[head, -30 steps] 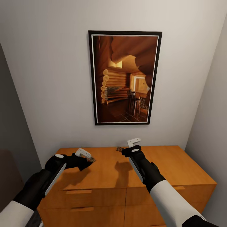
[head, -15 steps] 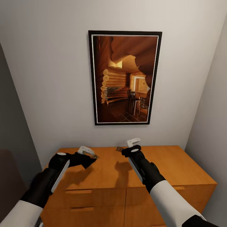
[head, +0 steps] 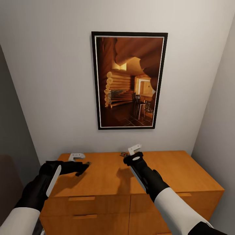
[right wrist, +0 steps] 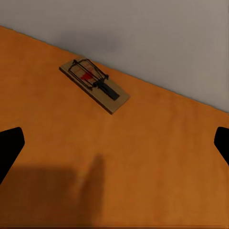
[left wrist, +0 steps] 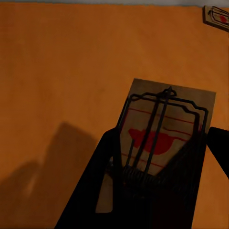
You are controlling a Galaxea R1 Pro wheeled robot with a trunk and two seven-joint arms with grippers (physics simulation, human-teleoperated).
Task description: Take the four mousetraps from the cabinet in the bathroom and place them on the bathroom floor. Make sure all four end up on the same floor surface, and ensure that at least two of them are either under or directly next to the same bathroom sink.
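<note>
From the head camera, both arms reach over the cabinet (head: pixel 107 178), whose flat top serves as the worktop, below a framed picture (head: pixel 129 80) on the wall. The left tool (head: pixel 82 167) hovers near the top's left part and something small and dark sits at its tips; a small trap (head: pixel 123 154) lies just beyond the right tool (head: pixel 133 153), by the wall. The left wrist camera makes plain that the left tool's dark fingers (left wrist: pixel 93 186) are clamped on a mousetrap (left wrist: pixel 164 129) with a red patch, another trap (left wrist: pixel 217 16) lying far ahead. The right wrist camera shows the right tool's fingertips (right wrist: pixel 10 145) spread wide, a mousetrap (right wrist: pixel 94 85) ahead between them, flat beside the wall.
</note>
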